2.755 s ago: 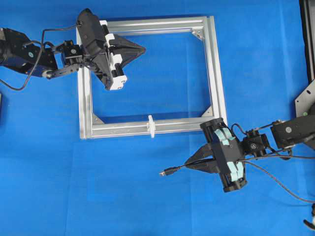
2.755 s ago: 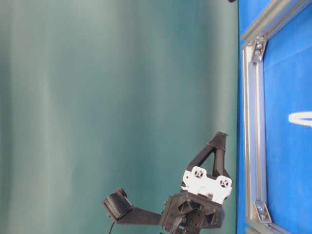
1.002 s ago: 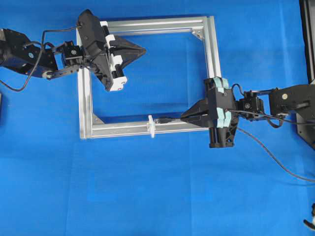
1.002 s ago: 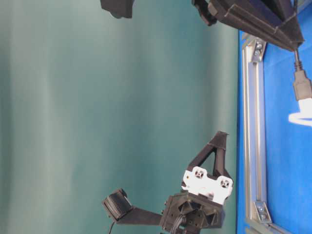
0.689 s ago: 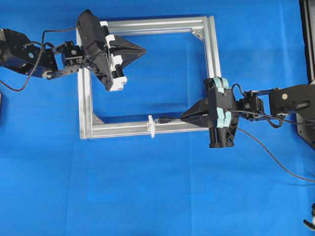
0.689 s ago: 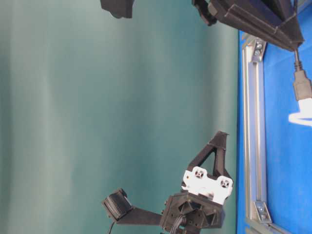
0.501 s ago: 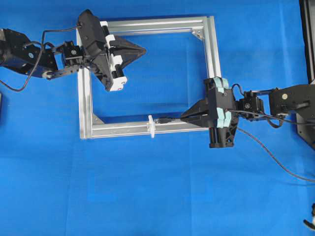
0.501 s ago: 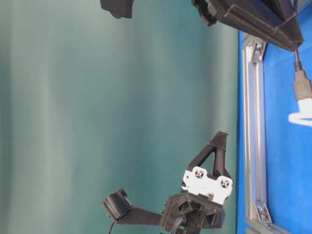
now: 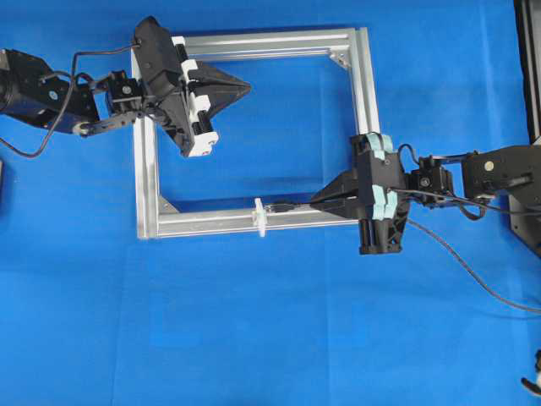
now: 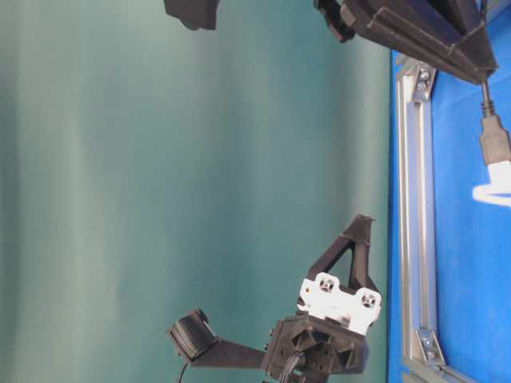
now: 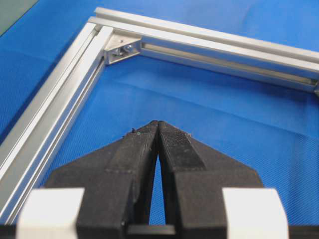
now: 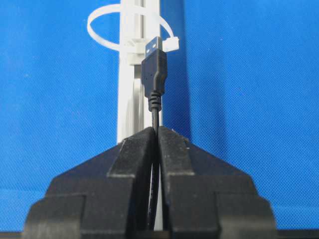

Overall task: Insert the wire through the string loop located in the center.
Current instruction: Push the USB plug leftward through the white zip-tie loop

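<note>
My right gripper (image 9: 313, 203) is shut on the wire (image 9: 279, 206), a thin black cable with a dark plug and metallic tip. It holds the plug (image 12: 154, 69) level over the frame's near bar. The plug tip sits right at the white string loop (image 9: 260, 217), at the rim of the loop (image 12: 170, 44); I cannot tell whether the tip has entered it. The table-level view shows the plug (image 10: 495, 144) just above the loop (image 10: 491, 191). My left gripper (image 9: 247, 85) hovers shut and empty inside the frame's far left corner, its tips (image 11: 158, 123) touching.
The square silver aluminium frame (image 9: 363, 101) lies on the blue mat, with corner brackets (image 11: 119, 47) inside. The wire's slack (image 9: 461, 262) trails off to the right behind my right arm. A dark stand (image 9: 528, 59) is at the right edge.
Since the oldest frames my right gripper carried the wire from the mat in front of the frame up to the loop. Over the last second nothing has moved.
</note>
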Controlling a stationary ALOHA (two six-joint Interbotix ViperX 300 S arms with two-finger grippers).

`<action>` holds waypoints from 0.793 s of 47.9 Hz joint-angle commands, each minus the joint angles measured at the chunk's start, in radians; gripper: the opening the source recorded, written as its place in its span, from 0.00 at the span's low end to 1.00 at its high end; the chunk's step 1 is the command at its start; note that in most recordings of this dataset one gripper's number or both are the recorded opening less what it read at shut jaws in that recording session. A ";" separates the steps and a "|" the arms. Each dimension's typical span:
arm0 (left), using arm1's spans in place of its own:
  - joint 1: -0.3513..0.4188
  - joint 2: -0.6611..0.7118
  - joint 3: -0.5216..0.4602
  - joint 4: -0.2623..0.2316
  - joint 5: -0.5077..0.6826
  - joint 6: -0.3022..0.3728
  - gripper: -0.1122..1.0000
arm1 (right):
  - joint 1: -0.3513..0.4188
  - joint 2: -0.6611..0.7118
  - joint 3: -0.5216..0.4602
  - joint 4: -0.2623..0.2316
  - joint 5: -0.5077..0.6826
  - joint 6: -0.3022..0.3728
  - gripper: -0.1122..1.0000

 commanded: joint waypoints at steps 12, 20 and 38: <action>-0.002 -0.029 -0.012 0.003 -0.006 0.002 0.10 | 0.000 -0.021 -0.006 0.000 -0.008 0.000 0.08; -0.002 -0.029 -0.011 0.003 -0.006 0.002 0.10 | 0.000 -0.021 -0.006 0.000 -0.008 0.000 0.08; -0.002 -0.029 -0.011 0.003 -0.005 0.000 0.10 | 0.008 0.003 -0.040 0.000 -0.029 0.000 0.08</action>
